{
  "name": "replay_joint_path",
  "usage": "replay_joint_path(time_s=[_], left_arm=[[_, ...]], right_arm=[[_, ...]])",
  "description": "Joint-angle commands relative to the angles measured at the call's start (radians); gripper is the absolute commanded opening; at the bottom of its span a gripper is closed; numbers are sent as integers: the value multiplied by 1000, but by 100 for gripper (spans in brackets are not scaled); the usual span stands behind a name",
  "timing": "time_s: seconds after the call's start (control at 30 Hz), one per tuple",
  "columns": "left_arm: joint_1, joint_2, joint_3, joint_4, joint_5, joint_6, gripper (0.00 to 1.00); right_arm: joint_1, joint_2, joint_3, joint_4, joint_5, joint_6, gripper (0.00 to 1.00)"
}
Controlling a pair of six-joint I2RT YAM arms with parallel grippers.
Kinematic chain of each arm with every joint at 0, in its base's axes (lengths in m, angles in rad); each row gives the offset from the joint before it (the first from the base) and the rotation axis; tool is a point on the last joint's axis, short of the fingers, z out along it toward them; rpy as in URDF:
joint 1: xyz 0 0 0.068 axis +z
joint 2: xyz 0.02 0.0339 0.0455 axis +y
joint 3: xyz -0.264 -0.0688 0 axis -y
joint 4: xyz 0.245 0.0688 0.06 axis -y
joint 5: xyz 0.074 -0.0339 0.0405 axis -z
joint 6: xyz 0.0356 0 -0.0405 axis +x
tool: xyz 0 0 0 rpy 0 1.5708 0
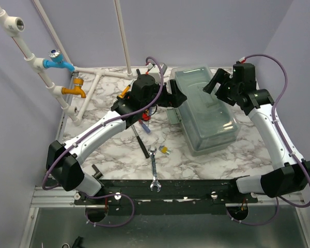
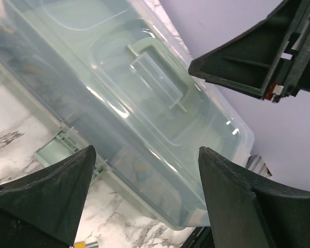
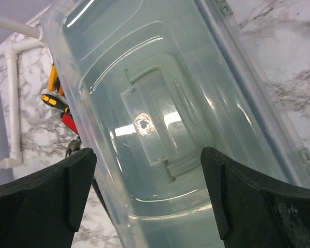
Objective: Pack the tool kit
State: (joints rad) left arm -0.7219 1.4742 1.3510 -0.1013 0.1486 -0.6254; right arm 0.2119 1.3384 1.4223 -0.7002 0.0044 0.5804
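Closed in by lilac walls (image 1: pixel 206 31) at back and sides. Floored with a white, grey-veined marble table (image 1: pixel 119 155); white pipes (image 1: pixel 41 72) with a blue tap (image 1: pixel 57 61) and an orange tap (image 1: pixel 76 91) at far left. Right of centre on that table: toolbox (image 1: pixel 206 111), lid shut, handle folded flat, long axis running far to near, near end swung slightly right. Left gripper (image 2: pixel 144 152) spread wide beside its left long side; right gripper (image 3: pixel 147 152) spread wide over the lid handle, gripping nothing. Loose on the marble: wrench (image 1: pixel 154 173), screwdriver (image 1: pixel 141 142).
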Motion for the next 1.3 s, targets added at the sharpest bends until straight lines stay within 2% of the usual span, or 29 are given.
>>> replay_joint_path(time_s=[0.0, 0.1, 0.3, 0.37, 0.7, 0.93, 1.1, 1.27], left_arm=[[-3, 4, 15, -46, -111, 12, 83], [-2, 4, 12, -30, -120, 21, 84], [-2, 27, 29, -8, -113, 24, 84], [-3, 40, 41, -9, -110, 28, 84], [-2, 123, 87, 10, -104, 46, 85], [-3, 133, 83, 20, -95, 54, 85], [-4, 129, 77, 16, -91, 73, 85], [-2, 129, 78, 20, -79, 80, 85]], right_arm=[[-5, 61, 60, -106, 28, 111, 89], [-5, 92, 89, -183, 83, 139, 85], [-5, 135, 76, -217, 116, 173, 86], [-6, 165, 109, -268, 173, 184, 86], [22, 249, 298, -385, 270, 128, 86], [23, 247, 193, -332, 255, 124, 86], [22, 232, 144, -290, 158, 138, 86], [44, 269, 219, -416, 247, 136, 90]])
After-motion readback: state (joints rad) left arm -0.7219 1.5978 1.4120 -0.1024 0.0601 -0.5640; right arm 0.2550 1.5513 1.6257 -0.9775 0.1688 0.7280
